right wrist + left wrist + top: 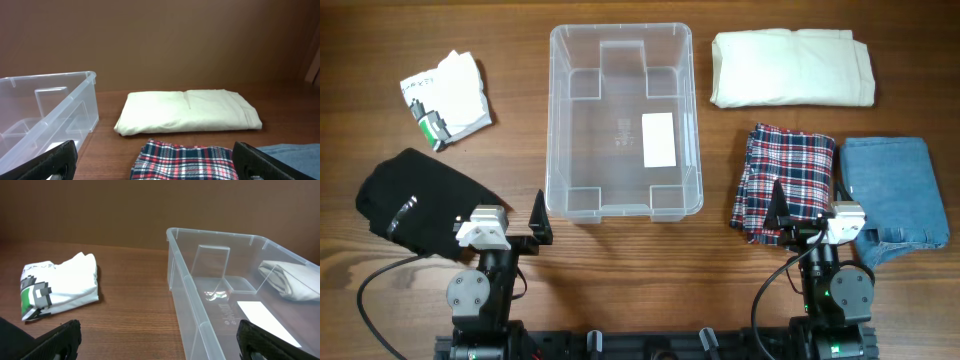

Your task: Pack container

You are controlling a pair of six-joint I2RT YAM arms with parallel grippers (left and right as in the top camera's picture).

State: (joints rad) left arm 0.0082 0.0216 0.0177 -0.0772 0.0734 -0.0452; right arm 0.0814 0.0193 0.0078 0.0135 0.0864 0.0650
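— Container (pixel 556 120): where is it, what's in it?
— Mid-worktop, toward the far edge. Empty, bar the white label (pixel 659 140) on its base.
— Arms?
— Left fingers (pixel 57 340) apart, holding nothing, just beside the black garment (pixel 420 195) by the near-left corner. Right fingers (pixel 57 160) apart too, at the plaid cloth (pixel 785 185).
— So first pick, I'd say. The rest?
— Printed tee (pixel 450 95) far left, cream cloth (pixel 790 68) far right, jeans (pixel 895 185) at the right edge.
— Pinch through all fold layers, clear the rim, lay each flat so the stack fits.
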